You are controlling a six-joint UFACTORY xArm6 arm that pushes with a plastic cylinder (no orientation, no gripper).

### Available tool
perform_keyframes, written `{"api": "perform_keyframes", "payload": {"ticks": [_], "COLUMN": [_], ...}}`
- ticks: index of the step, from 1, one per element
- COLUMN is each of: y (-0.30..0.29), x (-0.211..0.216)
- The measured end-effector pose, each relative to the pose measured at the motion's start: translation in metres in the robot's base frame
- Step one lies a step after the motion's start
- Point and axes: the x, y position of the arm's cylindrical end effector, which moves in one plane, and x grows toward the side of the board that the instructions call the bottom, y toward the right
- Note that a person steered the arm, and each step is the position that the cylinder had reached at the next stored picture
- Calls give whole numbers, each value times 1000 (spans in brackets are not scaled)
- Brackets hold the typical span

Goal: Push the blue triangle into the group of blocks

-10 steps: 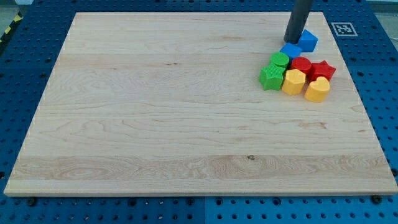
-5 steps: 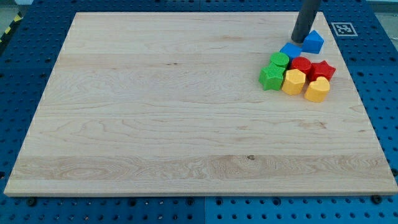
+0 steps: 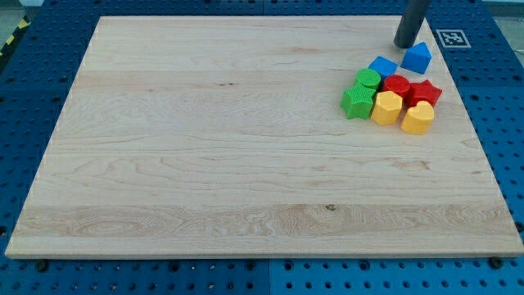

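Listing what you have on the board point(image 3: 205, 147), from its left edge to its right:

- Left and middle: bare wood only; no blocks for you to mind.
- Green blocks point(image 3: 360, 93): two of them, touching, at the left end of the group near the right edge. One sits toward the top, the other, star-like, just below it.
- Blue block point(image 3: 382, 66): flat-lying, at the top of the group, touching the upper green one. Its exact shape is hard to make out.
- Yellow blocks point(image 3: 387, 107): two along the group's bottom, the right one heart-like.
- Red blocks point(image 3: 398, 85): a round one, with a red star to its right closing the group.
- My tip point(image 3: 406, 45): near the top right corner, just up and left of the blue triangle, close to it or touching; you cannot tell which.
- Blue triangle point(image 3: 417, 57): near the top right corner, just above the red blocks, a thin strip of wood between them.
- Marker tag point(image 3: 452, 38): off the board, beyond the top right corner.

Claw: none fitted; you have a plain rod, so nothing opens, closes or holds.

Progress, as a judgement: nearly done. The triangle stands beside the group but apart from it. What remains is a short push toward the bottom edge, which calls for the tip above the triangle.
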Motion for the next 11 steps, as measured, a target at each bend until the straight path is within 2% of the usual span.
{"api": "perform_keyframes", "payload": {"ticks": [1, 2, 3, 4, 5, 7, 8, 9, 10, 11], "y": [27, 17, 14, 18, -17, -27, -23, -18, 3, 1], "x": [13, 39, 44, 37, 3, 48, 47, 8, 12, 33]}}
